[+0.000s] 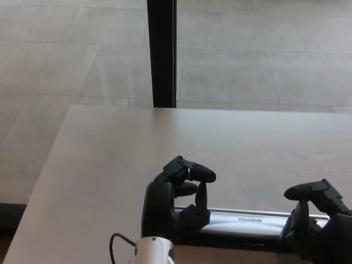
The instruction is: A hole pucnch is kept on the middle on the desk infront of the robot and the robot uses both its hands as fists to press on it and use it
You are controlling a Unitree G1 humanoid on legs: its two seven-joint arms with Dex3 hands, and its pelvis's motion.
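The hole punch [247, 219] is a long silver lever bar on a black base, lying crosswise near the desk's front edge in the head view. My left hand [175, 198] is curled into a fist over the bar's left end, its fingers bent down to the lever. At the bar's right end sits my right hand [316, 220], also curled, with its knuckles low over the lever. Whether either fist touches the bar cannot be made out. Both ends of the punch are hidden behind the hands.
The pale desk [110, 159] stretches away to a far edge. A black vertical post [161, 52] rises behind that edge, with tiled floor [264, 60] beyond. A thin cable [120, 240] loops by my left wrist.
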